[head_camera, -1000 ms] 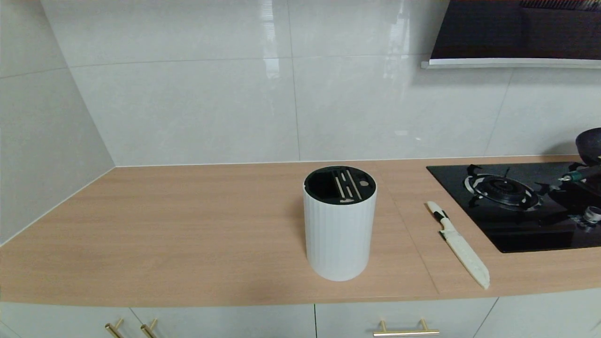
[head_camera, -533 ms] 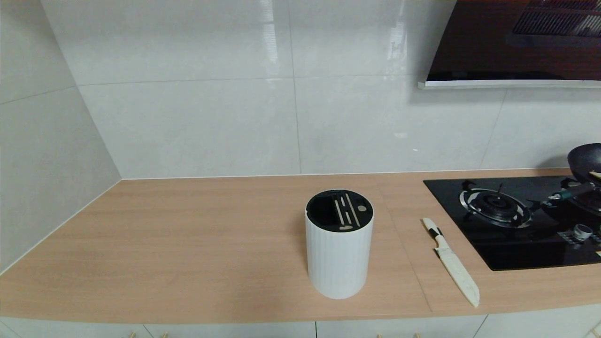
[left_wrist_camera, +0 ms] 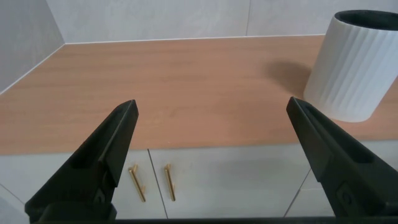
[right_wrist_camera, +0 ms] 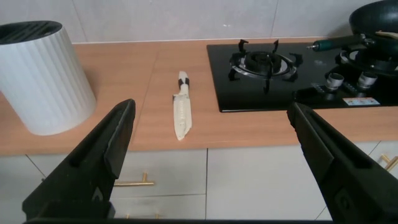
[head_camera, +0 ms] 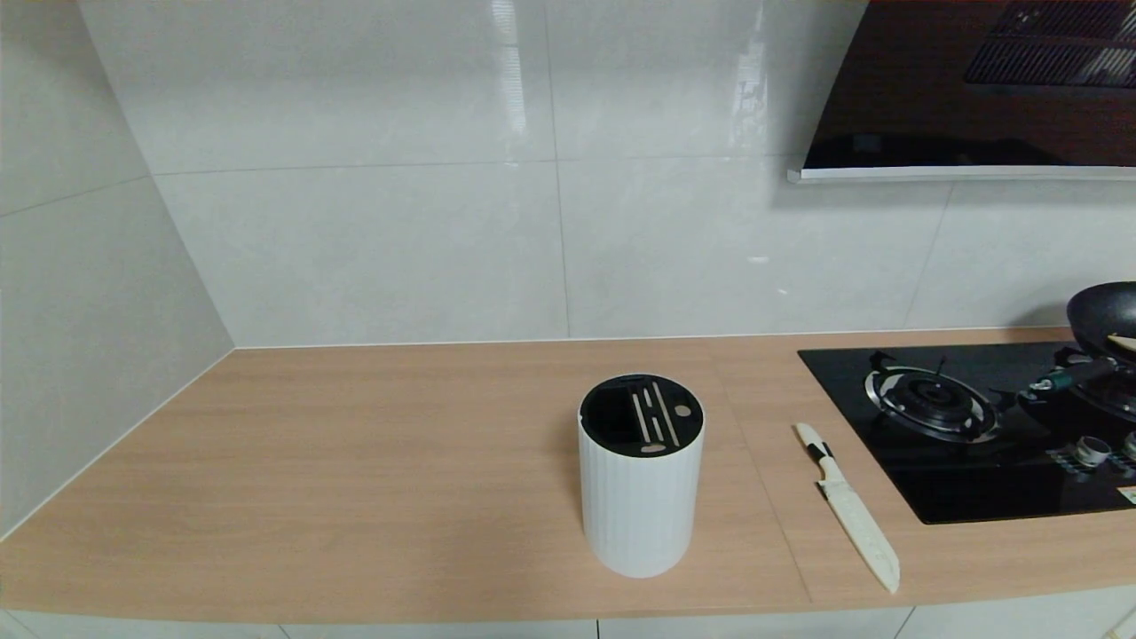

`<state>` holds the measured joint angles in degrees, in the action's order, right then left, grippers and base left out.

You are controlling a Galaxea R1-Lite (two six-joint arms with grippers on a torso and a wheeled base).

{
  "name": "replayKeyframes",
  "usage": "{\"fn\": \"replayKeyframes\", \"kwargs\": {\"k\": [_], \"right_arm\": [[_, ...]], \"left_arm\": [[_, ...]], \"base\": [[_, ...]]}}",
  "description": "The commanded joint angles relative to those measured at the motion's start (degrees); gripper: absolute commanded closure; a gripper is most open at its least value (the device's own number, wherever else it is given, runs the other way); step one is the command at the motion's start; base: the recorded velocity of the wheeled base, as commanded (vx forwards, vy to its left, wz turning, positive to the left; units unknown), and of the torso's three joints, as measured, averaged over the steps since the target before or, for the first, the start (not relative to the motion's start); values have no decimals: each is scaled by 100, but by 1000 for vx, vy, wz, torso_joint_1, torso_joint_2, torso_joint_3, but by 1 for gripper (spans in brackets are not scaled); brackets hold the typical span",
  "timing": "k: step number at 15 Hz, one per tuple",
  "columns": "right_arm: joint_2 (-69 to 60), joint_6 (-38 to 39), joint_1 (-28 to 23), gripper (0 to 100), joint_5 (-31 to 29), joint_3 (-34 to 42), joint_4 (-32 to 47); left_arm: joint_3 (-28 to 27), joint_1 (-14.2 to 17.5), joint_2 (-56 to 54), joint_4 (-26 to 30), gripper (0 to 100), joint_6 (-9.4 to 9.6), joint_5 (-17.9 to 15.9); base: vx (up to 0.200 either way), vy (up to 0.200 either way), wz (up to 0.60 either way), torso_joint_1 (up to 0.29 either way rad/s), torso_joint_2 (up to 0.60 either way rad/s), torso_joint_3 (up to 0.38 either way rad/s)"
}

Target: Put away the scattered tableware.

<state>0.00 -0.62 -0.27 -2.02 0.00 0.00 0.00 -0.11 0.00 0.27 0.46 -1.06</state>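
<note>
While left gripper point(left_wrist_camera: 211, 104) and right gripper point(right_wrist_camera: 212, 107) gape wide | holder point(head_camera: 637, 506) upright (slotted top) | knife point(head_camera: 848, 508) beside it

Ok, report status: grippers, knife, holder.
Both open: left gripper, right gripper, short of the counter edge. One knife flat on counter between white holder and stove, untouched. Holder upright, slots unfilled. Nothing between right gripper and knife.
</note>
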Motion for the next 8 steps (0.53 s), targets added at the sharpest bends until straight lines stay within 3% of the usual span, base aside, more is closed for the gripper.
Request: {"fn": "replayKeyframes", "kwargs": {"k": [1,8], "right_arm": [[9,-8,0,0,0,0,0],[0,1,9,0,0,0,0]], "left_arm": [[0,2,0,0,0,-2,1],[0,2,0,0,0,-2,1]], "base": [[0,0,0,0,0,0],[0,0,0,0,0,0]]}}
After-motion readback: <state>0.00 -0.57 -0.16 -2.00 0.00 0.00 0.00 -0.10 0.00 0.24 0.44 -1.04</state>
